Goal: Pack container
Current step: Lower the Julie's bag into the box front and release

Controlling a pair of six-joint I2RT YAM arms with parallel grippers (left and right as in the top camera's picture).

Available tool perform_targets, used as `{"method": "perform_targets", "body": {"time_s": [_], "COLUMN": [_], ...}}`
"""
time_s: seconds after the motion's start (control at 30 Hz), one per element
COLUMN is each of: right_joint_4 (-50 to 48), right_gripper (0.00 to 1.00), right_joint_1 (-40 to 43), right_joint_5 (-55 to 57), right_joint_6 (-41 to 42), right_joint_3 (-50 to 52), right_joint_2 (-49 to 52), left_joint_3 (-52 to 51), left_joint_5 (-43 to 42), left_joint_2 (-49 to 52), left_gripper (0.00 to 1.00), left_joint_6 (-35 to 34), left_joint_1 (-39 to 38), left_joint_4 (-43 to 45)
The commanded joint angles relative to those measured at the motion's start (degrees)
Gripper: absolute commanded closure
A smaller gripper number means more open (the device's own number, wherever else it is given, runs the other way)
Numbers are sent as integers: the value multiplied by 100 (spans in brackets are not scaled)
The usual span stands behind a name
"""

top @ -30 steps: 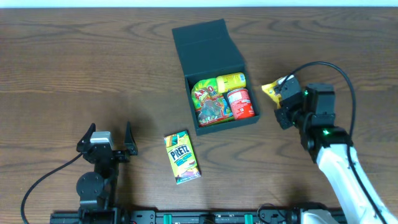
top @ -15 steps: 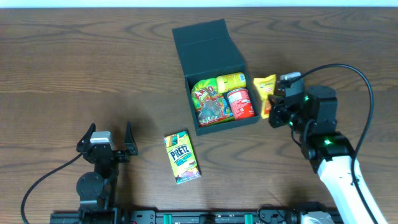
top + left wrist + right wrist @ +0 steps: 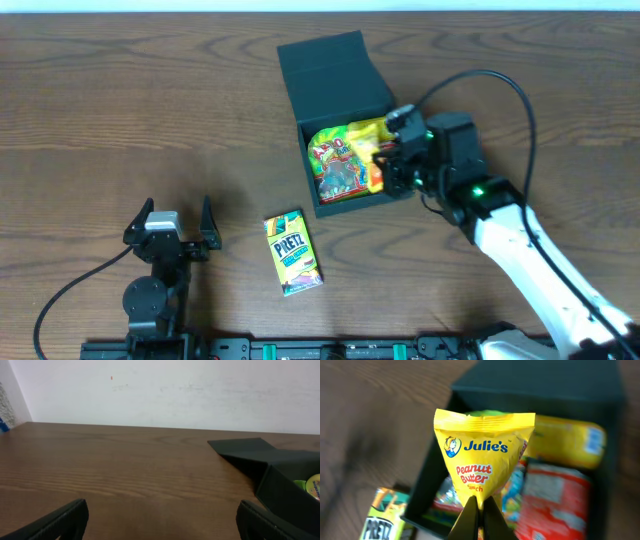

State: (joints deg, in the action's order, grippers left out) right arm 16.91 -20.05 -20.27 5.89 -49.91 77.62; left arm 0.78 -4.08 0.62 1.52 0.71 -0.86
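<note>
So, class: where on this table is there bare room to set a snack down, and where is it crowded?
Bare table: the wide stretch left of the container, beyond the left gripper and Pretz box; also the top-right corner beyond the right gripper. Crowded: the container's inside, filled with snacks, with the right gripper holding the Julie's packet over it.

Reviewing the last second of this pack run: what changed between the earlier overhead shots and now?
The right gripper, shut on the yellow peanut butter packet, carried it left from beside the box to above its open compartment. The box, the Pretz pack and the open left gripper stayed where they were.
</note>
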Motion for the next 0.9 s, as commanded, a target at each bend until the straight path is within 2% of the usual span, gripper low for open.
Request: {"method": "perform_targets", "body": {"time_s": [0.0,0.23,0.4,0.87], "right_joint_4": [-57,-85,-105,-400], "right_gripper": [99,99,98,97], "right_joint_1": [-142,-232,-302,-514], "right_joint_5": [20,616,984,979], "right_joint_6": [293,1150,1298,1349], "right_joint_3": [-219,-219,-219,-214], "right_joint_2": [236,658,938,1617], "left_joint_3": [-52,-52,-52,-52], "left_joint_5": [-2,-2,-2,-2], "left_joint_2": [-35,-35,-35,-35], "left_gripper": [5,5,5,5], "left_joint_6": [-24,-24,-24,-24], "left_joint_1": [28,28,28,28], "left_joint_4": [-319,-321,-321,-319]}}
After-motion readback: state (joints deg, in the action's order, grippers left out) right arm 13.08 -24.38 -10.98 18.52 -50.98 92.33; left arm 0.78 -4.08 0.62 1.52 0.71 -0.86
